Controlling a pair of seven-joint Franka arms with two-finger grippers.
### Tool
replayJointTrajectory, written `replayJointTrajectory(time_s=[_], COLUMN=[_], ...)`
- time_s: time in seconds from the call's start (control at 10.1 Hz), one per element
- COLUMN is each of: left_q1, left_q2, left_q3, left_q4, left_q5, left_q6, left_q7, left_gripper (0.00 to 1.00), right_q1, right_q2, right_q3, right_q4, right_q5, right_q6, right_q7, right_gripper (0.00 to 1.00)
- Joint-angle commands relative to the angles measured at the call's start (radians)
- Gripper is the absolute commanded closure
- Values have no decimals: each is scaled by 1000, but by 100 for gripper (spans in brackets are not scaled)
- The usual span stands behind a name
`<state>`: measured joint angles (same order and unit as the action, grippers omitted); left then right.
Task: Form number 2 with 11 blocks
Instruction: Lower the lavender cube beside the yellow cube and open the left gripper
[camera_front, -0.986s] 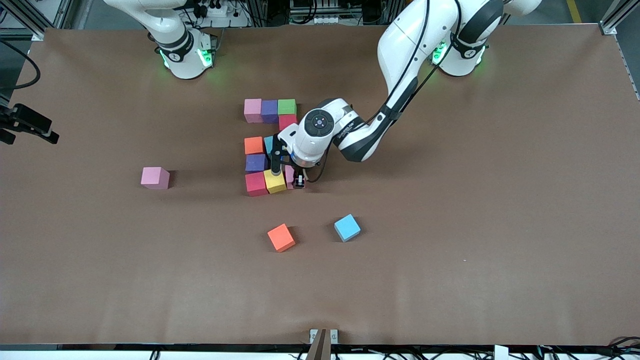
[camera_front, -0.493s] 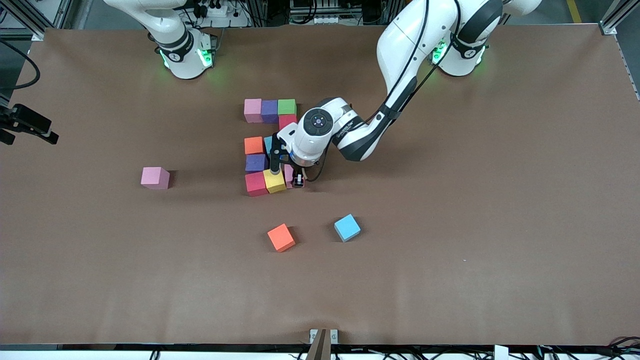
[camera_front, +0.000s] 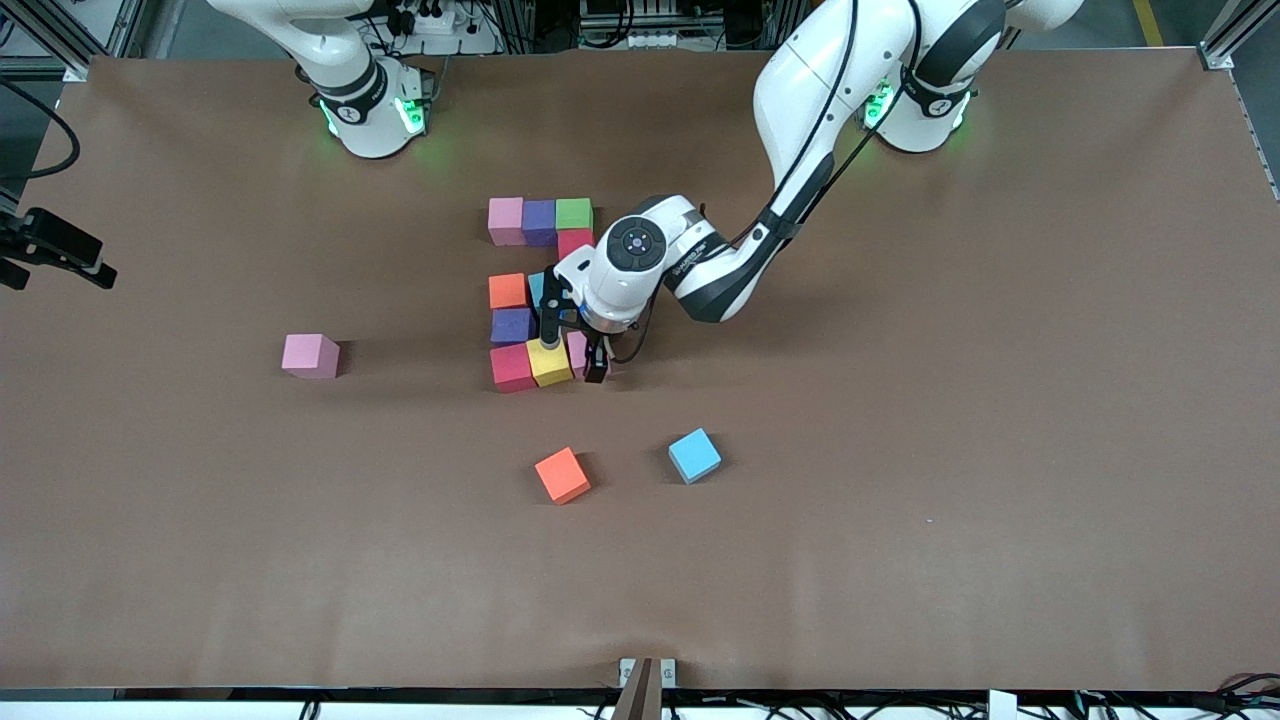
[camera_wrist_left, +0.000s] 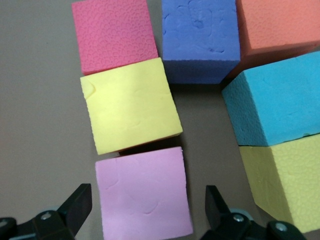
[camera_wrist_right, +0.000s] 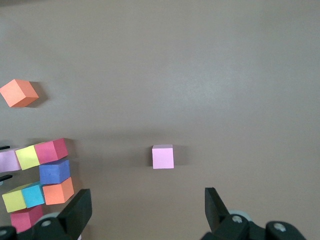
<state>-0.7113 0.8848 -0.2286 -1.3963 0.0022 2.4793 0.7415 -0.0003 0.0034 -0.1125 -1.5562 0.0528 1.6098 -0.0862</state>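
Observation:
The number 2 figure lies mid-table, made of several blocks. Its row farthest from the front camera is pink (camera_front: 506, 220), purple (camera_front: 539, 222) and green (camera_front: 574, 213), with a red block (camera_front: 575, 243) below the green. Then come orange (camera_front: 508, 290) and light blue (camera_front: 537, 288), and a purple block (camera_front: 511, 325). The nearest row is red (camera_front: 512, 367), yellow (camera_front: 550, 362) and pink (camera_wrist_left: 144, 192). My left gripper (camera_wrist_left: 147, 210) stands open astride that pink block, a gap on each side. My right gripper (camera_wrist_right: 145, 215) is open high over bare table.
Loose blocks lie apart from the figure: pink (camera_front: 310, 355) toward the right arm's end, orange (camera_front: 562, 474) and light blue (camera_front: 694, 455) nearer the front camera. The black thing at the table's edge in the front view is my right gripper.
My left gripper has opened and let go of the pink block, which now rests beside the yellow one. The right arm has not moved.

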Motion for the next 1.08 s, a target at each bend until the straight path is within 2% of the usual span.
replayJointTrajectory(time_s=[0.0,0.3,0.69,0.99], left_q1=[-8,-8,13,91], left_q2=[2,-41,-217,-305], left_q3=[0,-1,-11,-3], left_q4=[23,16,8,10], left_q5=[-21,-22,-27,-24], left_q6=[-16,-29,-349,-508], left_q7=[16,6,6,-59], left_gripper=[0,0,0,0], right_q1=[6,6,5,2], right_q2=[-16,-16,-16,-16], right_q3=[-1,-1,-1,-3], right_q4=[-7,-7,-7,-7], right_q5=[7,7,7,7], right_q6=[2,2,2,2], right_q7=[16,14,14,14], right_gripper=[0,0,0,0])
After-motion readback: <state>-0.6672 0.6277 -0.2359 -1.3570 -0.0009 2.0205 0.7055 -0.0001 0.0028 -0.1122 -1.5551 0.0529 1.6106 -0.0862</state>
